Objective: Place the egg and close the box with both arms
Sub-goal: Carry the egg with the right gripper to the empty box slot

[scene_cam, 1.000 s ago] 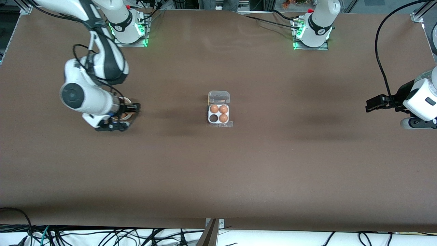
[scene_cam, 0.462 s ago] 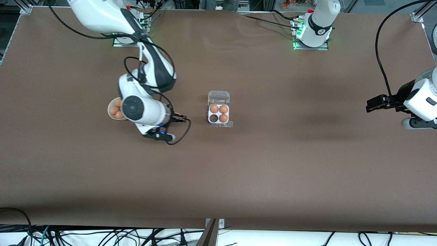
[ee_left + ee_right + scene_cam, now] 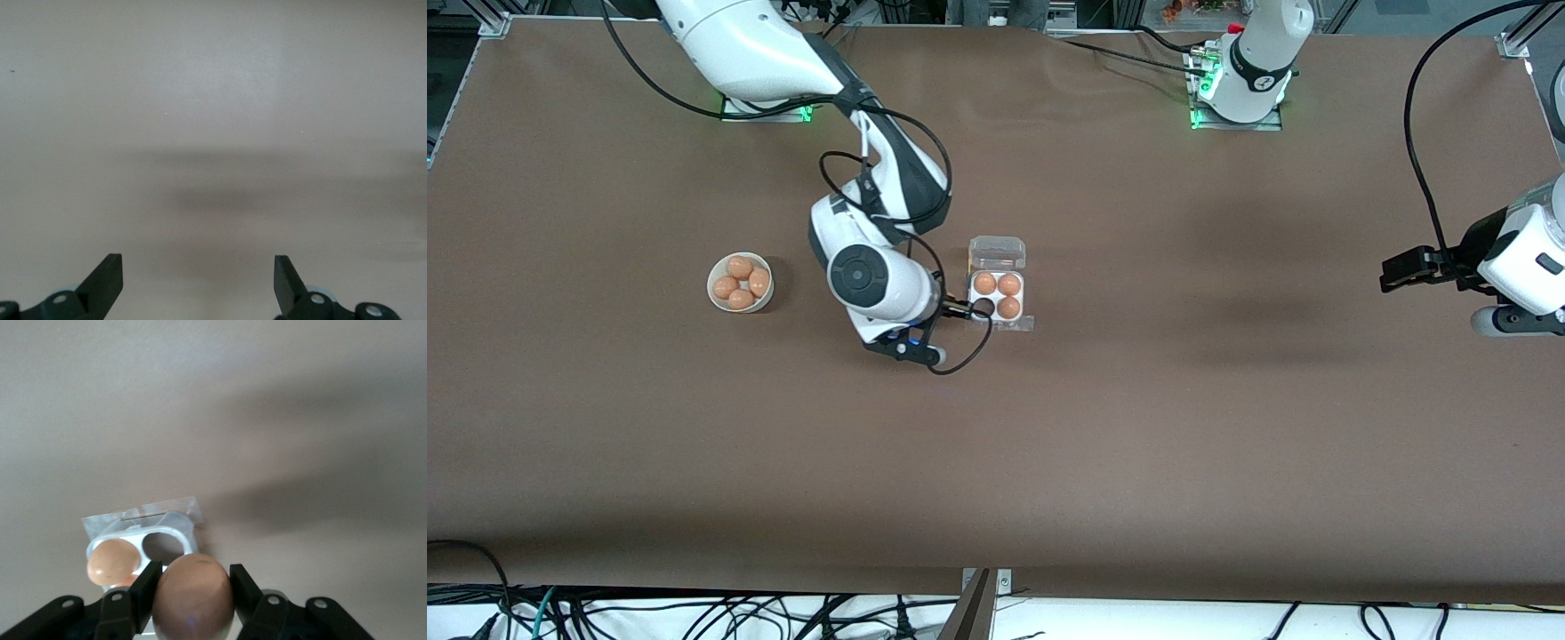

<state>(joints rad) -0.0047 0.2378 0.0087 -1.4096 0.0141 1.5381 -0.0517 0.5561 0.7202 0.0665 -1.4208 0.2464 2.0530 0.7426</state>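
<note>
Small clear egg box [image 3: 997, 295] near the middle of the brown table [image 3: 1138, 427], hinged lid [image 3: 998, 252] thrown back on the side toward the arm bases. Four cells in a whitish tray: three filled with brown eggs [image 3: 1008, 307], the one nearer the front camera at the right arm's end showing dark and unfilled [image 3: 983, 308]. Round white bowl [image 3: 740, 283] well apart toward the right arm's end, four more brown eggs [image 3: 739, 267] heaped inside.

Right gripper [image 3: 960, 309] just over the edge of the box at that open cell, closed around a brown egg [image 3: 193, 591]; in the right wrist view, black fingers [image 3: 145, 592] pressed against both flanks of the egg, tray and one seated egg [image 3: 112, 563] right below. Left gripper [image 3: 1403, 268] waiting over bare table at the left arm's end, spread wide in the left wrist view [image 3: 198, 280], nothing between the tips.

Matte, even brown tabletop, soft shadows under the arms. Black cables [image 3: 694, 613] tangled on a white strip along the table's near edge; metal framing at the corners by the bases. Glossy white arm shells with black bands; smooth oval eggs, thin transparent plastic lid.
</note>
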